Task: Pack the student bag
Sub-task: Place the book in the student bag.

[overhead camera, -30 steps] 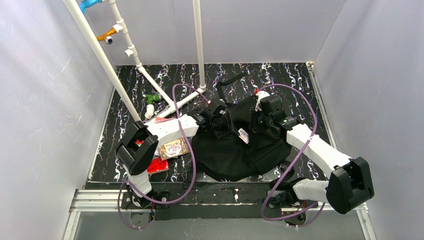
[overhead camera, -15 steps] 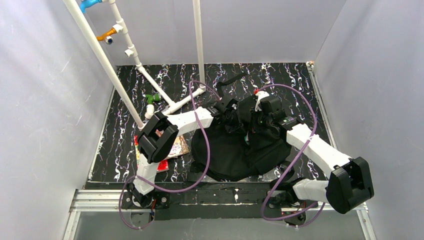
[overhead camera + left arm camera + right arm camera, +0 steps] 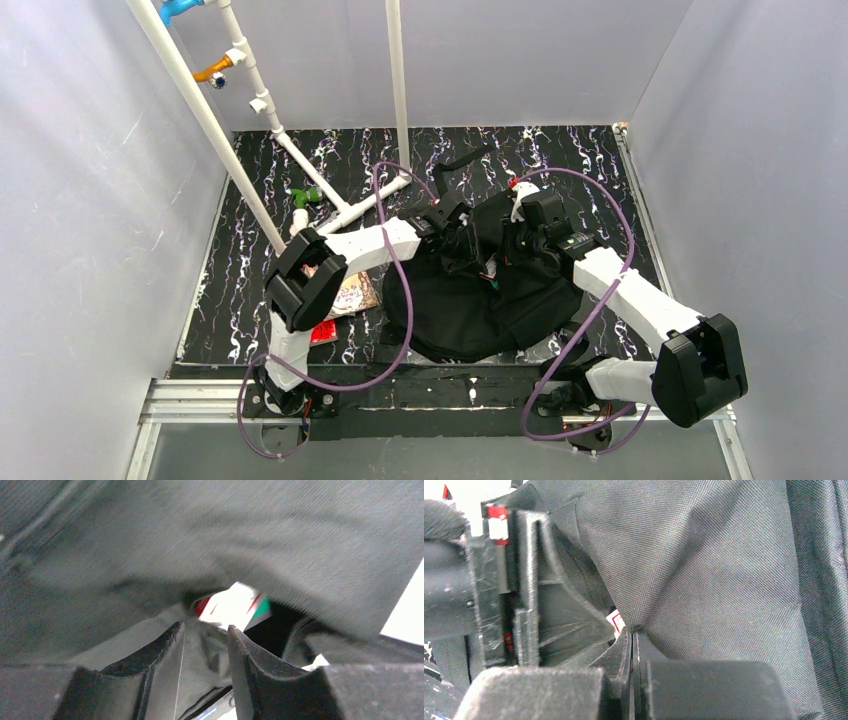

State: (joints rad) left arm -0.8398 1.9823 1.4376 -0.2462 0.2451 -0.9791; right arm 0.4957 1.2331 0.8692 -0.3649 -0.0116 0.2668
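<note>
The right tool [image 3: 633,636] is pinched tight on a fold of the backpack [image 3: 480,310]. The left tool [image 3: 205,630] sits inside it, jaws partly parted, seemingly gripping nothing, a white packet [image 3: 235,605] just ahead. The backpack lies in the middle of the worktop [image 3: 560,160], reaching its near edge

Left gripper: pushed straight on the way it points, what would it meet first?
Probably the white packet with red and green print, just beyond the left gripper, jaws parted, inside the student bag. The pale lining below might brush first; depth is unclear.
</note>
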